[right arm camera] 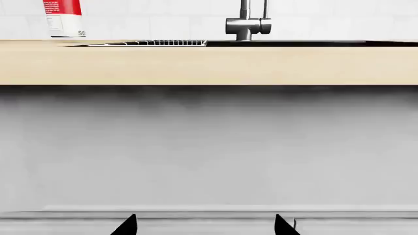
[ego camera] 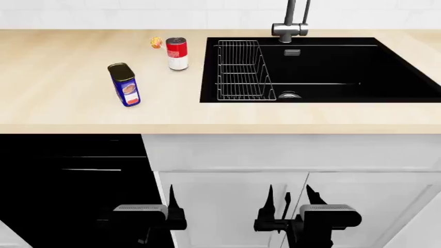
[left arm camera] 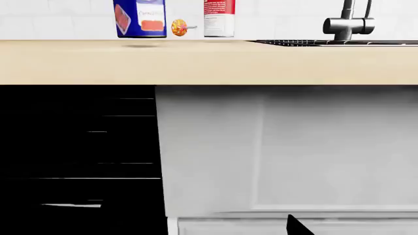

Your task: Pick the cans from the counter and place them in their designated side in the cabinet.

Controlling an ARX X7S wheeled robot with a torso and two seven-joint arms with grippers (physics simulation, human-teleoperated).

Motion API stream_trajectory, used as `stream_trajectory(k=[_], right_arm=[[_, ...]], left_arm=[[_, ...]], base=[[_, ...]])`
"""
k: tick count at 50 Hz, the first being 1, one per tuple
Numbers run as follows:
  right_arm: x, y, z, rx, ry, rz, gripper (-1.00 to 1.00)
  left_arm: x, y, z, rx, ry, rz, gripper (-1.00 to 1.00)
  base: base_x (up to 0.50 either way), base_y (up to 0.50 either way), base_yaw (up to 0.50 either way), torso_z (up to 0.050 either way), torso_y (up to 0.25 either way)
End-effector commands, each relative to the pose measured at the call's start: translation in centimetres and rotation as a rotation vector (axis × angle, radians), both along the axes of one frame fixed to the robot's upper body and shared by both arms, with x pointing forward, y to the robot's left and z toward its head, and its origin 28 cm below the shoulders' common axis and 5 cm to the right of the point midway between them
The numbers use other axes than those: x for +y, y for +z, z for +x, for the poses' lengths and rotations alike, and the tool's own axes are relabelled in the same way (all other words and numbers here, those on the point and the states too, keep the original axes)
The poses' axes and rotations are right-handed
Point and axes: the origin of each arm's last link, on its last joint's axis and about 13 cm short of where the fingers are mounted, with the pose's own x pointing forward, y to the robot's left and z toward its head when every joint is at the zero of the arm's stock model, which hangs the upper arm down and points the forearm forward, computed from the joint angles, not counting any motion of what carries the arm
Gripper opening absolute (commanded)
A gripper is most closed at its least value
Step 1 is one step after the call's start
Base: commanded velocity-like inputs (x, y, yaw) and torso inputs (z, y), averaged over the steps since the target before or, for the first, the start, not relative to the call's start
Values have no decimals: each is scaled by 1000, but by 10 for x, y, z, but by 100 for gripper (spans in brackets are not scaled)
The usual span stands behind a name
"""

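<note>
Two cans stand upright on the beige counter (ego camera: 69, 103). The taller blue can (ego camera: 124, 85) with an orange-white label is nearer the front edge. The red-and-white can (ego camera: 177, 53) stands farther back, beside the sink. Both show in the left wrist view, blue can (left arm camera: 139, 18) and red-and-white can (left arm camera: 219, 18); the right wrist view catches only the red-and-white can (right arm camera: 64, 18). Both grippers hang below counter height, facing the white cabinet doors (ego camera: 227, 201). My left gripper (ego camera: 160, 202) shows one fingertip (left arm camera: 297, 226) set wide; the other is lost against black. My right gripper (ego camera: 289, 199) is open and empty.
A small orange lollipop (ego camera: 156, 42) lies left of the red-and-white can. A black sink (ego camera: 344, 67) holds a wire rack (ego camera: 241, 70), with a faucet (ego camera: 289, 26) behind it. Left of the white doors is a dark opening (ego camera: 76, 181) crossed by thin shelf lines.
</note>
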Motion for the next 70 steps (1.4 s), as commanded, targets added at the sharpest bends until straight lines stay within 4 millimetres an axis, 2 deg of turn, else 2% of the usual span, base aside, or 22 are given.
stream_trajectory(k=[1, 12, 18, 24, 26, 31, 37, 43, 46, 63, 70], right_arm=[[0, 0, 0, 3, 1, 0, 100], [0, -1, 0, 15, -3, 0, 100], [-2, 11, 3, 34, 7, 18, 100], [0, 51, 7, -18, 58, 54, 100], [0, 67, 7, -33, 80, 57, 100], [-4, 122, 7, -114, 131, 53, 100], [-4, 164, 17, -170, 167, 71, 100], [-6, 188, 36, -197, 179, 83, 100], [-5, 197, 44, -186, 202, 85, 100], [5, 223, 79, -100, 303, 48, 100], [12, 236, 102, -58, 349, 47, 100]], left_arm=[[0, 0, 0, -2, 1, 2, 100], [0, -1, 0, 21, 7, 15, 100], [1, 12, -2, 30, 26, 5, 100], [3, 53, -4, -49, 56, -8, 100], [4, 70, -5, -88, 48, -4, 100], [8, 117, -10, -150, 3, -31, 100], [9, 156, -12, -155, -62, -47, 100], [11, 190, -11, -150, -109, -30, 100], [14, 201, -13, -146, -98, -34, 100], [23, 231, -12, -139, -44, -28, 100], [28, 248, -23, -126, -44, -37, 100]], base=[[0, 0, 0, 0, 0], [0, 0, 0, 0, 0], [0, 0, 0, 0, 0], [0, 0, 0, 0, 0], [0, 0, 0, 0, 0], [0, 0, 0, 0, 0], [2, 0, 0, 0, 0], [40, 23, 0, 0, 0], [66, 55, 0, 0, 0], [113, 85, 0, 0, 0], [128, 39, 0, 0, 0]])
